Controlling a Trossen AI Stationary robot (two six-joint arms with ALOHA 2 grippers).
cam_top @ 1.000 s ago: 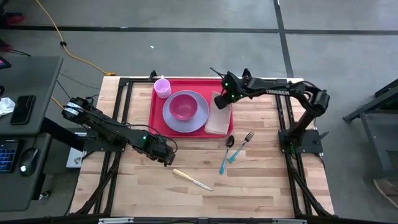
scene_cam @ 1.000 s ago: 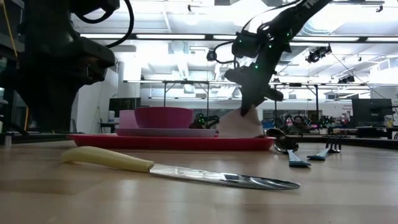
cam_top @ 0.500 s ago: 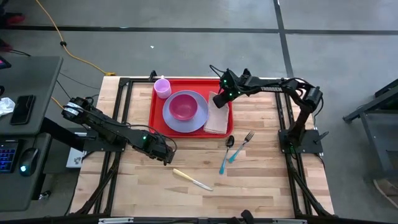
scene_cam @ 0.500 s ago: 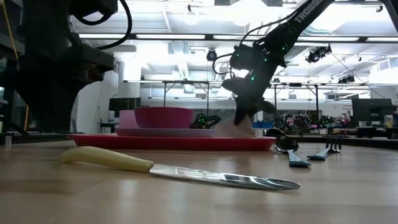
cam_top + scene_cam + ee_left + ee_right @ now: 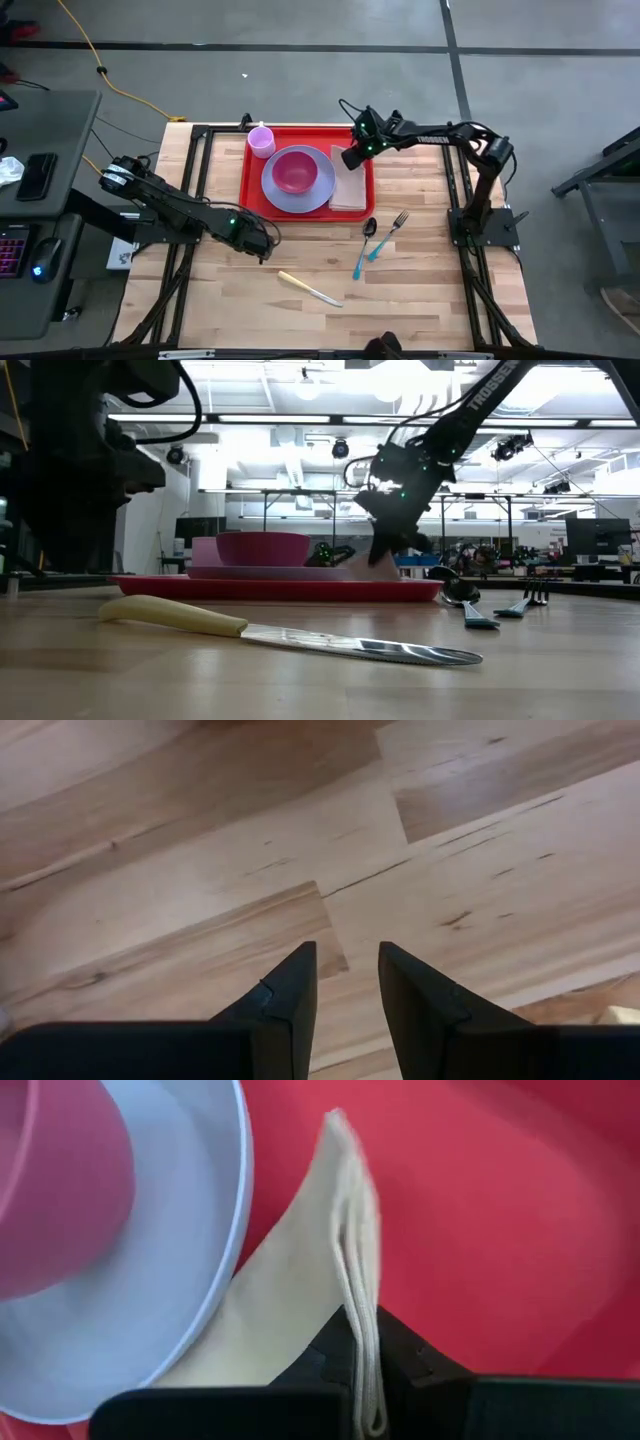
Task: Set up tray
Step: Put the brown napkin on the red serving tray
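1. Your tray (image 5: pixel 305 212) sits at the table's (image 5: pixel 420 290) far edge, centred; the napkin (image 5: pixel 349 188) lies along its right rim.
2. Your right gripper (image 5: pixel 362 1370) pinches the napkin's folded edge, tight beside the plate (image 5: pixel 215 1230).
3. Your left gripper (image 5: pixel 347 982) hovers over bare wood near the left edge, fingers slightly spread.
4. Only the low view shows the knife (image 5: pixel 290 636) nearest.

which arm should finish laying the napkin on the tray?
Right. The right gripper is already shut on the napkin over the red tray. The left gripper is open above bare table, away from the tray.
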